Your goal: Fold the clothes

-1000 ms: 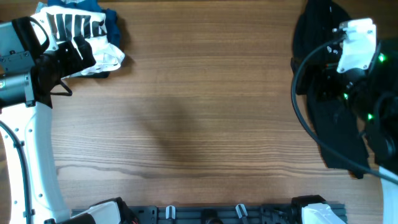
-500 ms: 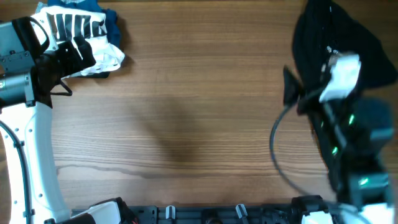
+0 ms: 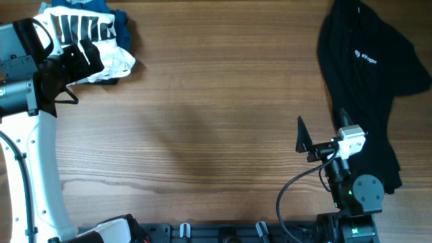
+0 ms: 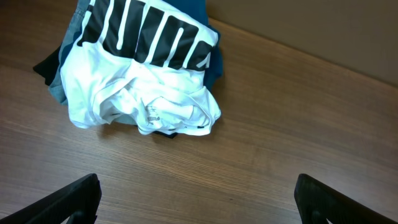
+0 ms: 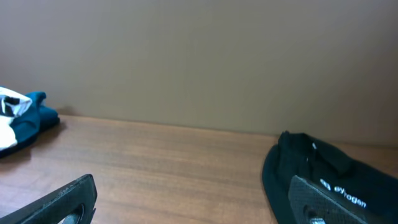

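Observation:
The clothes lie in two places. A crumpled white T-shirt (image 3: 91, 40) (image 4: 143, 81) with bold black print tops a pile at the far left, with a blue garment (image 3: 111, 15) (image 4: 208, 37) under it. My left gripper (image 3: 84, 81) (image 4: 199, 202) is open beside this pile, with bare wood between its fingers. A black shirt (image 3: 364, 74) (image 5: 311, 168) with a small white logo lies spread at the right. Near the front edge, just left of the black shirt's lower part, my right gripper (image 3: 322, 128) (image 5: 199, 202) is open and holds nothing.
A dark rack with white hooks (image 3: 223, 233) runs along the table's front edge. The right arm's cable (image 3: 290, 189) loops above it. A plain tan wall (image 5: 199, 56) stands behind the table. Bare wood (image 3: 216, 108) lies between the two clothing spots.
The right arm has drawn back from over the black shirt toward the front edge, uncovering the shirt. The left arm and the pile have not moved.

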Action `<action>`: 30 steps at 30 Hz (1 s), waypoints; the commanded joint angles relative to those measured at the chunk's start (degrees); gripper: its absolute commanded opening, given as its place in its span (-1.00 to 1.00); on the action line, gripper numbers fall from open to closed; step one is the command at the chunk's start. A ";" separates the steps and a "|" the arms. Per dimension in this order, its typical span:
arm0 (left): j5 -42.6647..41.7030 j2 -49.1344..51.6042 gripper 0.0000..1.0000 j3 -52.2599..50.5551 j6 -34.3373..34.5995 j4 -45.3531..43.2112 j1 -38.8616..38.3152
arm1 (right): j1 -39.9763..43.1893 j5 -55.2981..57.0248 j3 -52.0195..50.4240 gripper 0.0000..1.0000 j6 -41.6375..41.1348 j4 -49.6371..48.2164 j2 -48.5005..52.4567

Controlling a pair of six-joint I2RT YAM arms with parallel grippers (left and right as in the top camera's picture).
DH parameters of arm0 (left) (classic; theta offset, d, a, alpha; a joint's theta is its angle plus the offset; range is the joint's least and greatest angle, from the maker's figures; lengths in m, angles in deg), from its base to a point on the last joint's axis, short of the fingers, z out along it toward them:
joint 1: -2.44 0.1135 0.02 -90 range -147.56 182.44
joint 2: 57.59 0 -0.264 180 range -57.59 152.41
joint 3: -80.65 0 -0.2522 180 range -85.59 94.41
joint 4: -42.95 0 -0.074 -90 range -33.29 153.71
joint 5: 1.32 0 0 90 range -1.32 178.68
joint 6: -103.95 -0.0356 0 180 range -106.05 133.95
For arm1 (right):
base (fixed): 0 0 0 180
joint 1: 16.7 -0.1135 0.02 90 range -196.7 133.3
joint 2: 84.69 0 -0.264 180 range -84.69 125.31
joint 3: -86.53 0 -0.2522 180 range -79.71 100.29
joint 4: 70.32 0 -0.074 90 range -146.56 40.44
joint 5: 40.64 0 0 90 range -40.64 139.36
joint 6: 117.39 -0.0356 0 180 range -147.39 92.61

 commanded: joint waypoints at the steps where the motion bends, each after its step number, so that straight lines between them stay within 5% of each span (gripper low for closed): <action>1: -0.68 -0.24 1.00 0.28 0.79 -0.11 -0.15 | 0.28 0.55 -1.29 0.99 0.09 -0.59 -1.62; 13: -0.68 -0.24 1.00 0.28 0.79 -0.11 -0.15 | 0.28 0.55 -8.52 0.99 -0.20 -8.57 -7.41; 21: -0.68 -0.24 1.00 0.28 0.79 -0.11 -0.15 | 0.17 -0.39 -8.98 0.99 -1.66 5.84 -12.46; 30: -0.68 -0.24 1.00 0.28 0.79 -0.11 -0.15 | 0.17 -0.31 -8.96 1.00 -1.60 5.66 -12.02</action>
